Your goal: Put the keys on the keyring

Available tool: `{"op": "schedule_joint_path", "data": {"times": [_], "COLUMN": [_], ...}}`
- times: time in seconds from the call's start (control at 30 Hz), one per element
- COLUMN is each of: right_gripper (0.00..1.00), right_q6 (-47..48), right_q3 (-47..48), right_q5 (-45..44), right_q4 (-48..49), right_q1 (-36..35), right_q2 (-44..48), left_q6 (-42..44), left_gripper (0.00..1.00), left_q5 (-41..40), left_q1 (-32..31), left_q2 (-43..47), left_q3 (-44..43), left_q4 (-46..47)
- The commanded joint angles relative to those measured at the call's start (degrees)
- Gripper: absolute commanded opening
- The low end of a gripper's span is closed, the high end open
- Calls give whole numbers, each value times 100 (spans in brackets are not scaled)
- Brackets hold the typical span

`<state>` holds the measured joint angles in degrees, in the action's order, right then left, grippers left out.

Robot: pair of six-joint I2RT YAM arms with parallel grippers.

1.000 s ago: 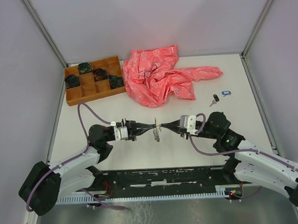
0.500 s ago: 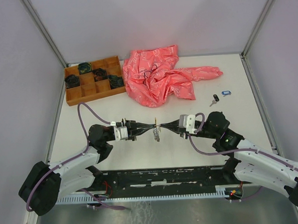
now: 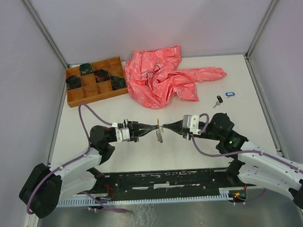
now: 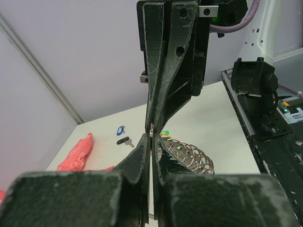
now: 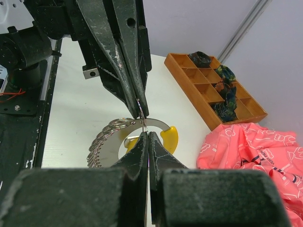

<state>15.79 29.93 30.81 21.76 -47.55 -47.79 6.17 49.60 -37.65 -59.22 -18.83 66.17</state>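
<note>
**Keyring pinched where two closed tips met**

The keyring (image 3: 159,135) sat at the centre of the top view, its coil trailing down-frame from where both grippers met nose to nose along a left-right line. The right gripper (image 5: 146,134) looked clamped on the ring's flat arc beside the yellow segment (image 5: 169,136). The left gripper (image 4: 151,138) was closed on a thin sliver above it — wire end or key blade, we could not tell. Two loose keys (image 3: 220,99) lay toward the right edge, nearer the right arm — any already threaded were lost in the coils.
</note>
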Motion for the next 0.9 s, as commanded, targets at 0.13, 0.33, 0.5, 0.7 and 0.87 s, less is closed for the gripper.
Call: {"op": "schedule_joint_path", "data": {"times": [0.13, 0.33, 0.5, 0.7, 0.87], "right_gripper": [1, 1, 1, 1, 1], "right_q6": [-134, -78, -41, -110, -105], "right_q3": [266, 289, 314, 334, 374], "right_q5": [-28, -24, -75, -75, -36], "right_q4": [556, 599, 590, 599, 503], "right_q1": [-56, -103, -109, -108, -113], "right_q2": [-28, -45, -7, 97, 156], "left_q6": [190, 246, 381, 743, 932], "left_gripper": [3, 3, 3, 3, 3], "left_q5": [14, 34, -6, -219, -429], "left_q1": [-106, -137, -147, -170, -190], "left_q2": [-28, -13, 95, 282, 430], "left_q3": [-231, -293, -347, -456, -540], "left_q4": [35, -228, -574, -1453, -2000]}}
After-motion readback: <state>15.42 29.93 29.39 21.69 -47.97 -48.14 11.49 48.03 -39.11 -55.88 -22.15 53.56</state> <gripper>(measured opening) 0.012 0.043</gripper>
